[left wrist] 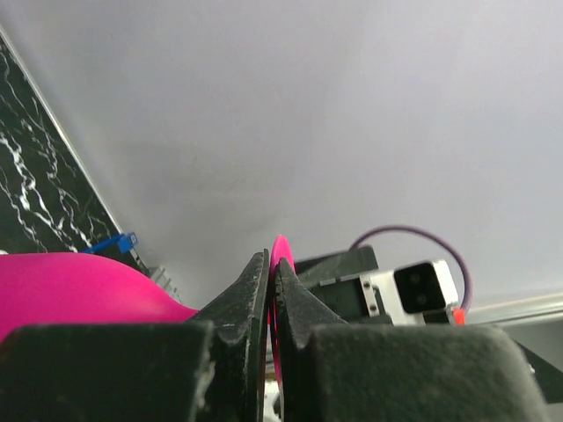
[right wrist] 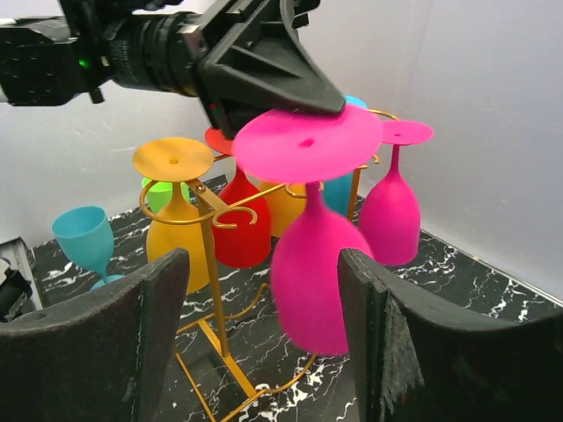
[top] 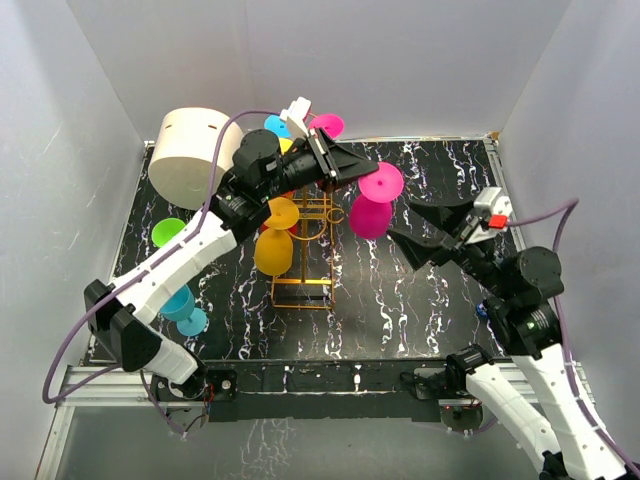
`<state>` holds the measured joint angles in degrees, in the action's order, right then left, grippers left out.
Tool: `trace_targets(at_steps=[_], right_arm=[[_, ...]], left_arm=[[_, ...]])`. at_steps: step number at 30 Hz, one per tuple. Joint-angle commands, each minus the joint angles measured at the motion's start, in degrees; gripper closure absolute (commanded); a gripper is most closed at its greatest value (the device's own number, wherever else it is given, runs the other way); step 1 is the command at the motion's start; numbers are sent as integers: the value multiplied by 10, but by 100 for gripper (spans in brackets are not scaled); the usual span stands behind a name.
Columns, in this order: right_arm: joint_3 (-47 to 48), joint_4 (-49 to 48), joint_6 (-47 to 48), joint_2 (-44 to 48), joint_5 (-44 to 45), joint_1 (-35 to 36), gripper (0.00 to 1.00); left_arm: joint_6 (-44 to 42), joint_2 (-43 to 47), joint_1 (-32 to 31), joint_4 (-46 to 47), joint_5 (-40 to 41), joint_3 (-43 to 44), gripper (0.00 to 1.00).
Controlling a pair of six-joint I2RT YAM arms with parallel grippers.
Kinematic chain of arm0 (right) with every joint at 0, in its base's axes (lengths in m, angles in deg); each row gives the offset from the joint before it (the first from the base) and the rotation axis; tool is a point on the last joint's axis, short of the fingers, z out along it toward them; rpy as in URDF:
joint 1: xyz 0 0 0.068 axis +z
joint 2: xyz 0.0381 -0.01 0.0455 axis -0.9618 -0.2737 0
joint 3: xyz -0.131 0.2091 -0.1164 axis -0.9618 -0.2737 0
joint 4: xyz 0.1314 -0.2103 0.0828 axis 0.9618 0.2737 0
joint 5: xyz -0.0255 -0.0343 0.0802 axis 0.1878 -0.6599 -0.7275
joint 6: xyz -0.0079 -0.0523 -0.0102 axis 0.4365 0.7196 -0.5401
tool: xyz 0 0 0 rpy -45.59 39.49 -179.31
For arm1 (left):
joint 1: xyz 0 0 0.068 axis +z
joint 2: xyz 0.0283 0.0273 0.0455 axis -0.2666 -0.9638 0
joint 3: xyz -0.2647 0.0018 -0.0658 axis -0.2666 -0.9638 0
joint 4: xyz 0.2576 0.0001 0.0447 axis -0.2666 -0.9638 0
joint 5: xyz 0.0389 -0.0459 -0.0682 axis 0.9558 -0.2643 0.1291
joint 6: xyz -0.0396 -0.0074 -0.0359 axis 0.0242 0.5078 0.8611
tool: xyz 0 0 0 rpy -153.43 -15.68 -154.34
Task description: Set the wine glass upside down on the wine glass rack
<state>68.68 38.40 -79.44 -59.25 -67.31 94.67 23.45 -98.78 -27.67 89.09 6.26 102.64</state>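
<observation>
Left gripper clamps the magenta wine glass, inverted, by its foot, just beside the wine glass rack. Next, the stem must slide onto the rack; right gripper gapes empty.

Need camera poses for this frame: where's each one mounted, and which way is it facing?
Top external: above and behind the bases, looking down on the table; the left arm and right arm show.
Left wrist: looks along the left pincer, shut on the foot of the magenta glass, towards the wall.
Right wrist: looks between the open right pincer at the rack.
Shared: all three see the magenta glass.
</observation>
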Motion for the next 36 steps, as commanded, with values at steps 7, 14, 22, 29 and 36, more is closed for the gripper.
trace_targets(at_steps=[7,14,22,29,36], right_arm=[[-9,62,-24,82,78,0,29],[-9,89,-27,108,107,0,27],[-11,91,-35,120,128,0,26],[-7,94,-36,120,134,0,26],[-15,86,-44,120,141,0,26]], left_arm=[[-8,-86,37,-48,-8,137,100],[-19,-129,52,-79,9,190,100],[-78,-147,67,-147,74,229,100],[-91,-145,81,-151,103,217,100],[-96,-149,87,-143,105,206,100]])
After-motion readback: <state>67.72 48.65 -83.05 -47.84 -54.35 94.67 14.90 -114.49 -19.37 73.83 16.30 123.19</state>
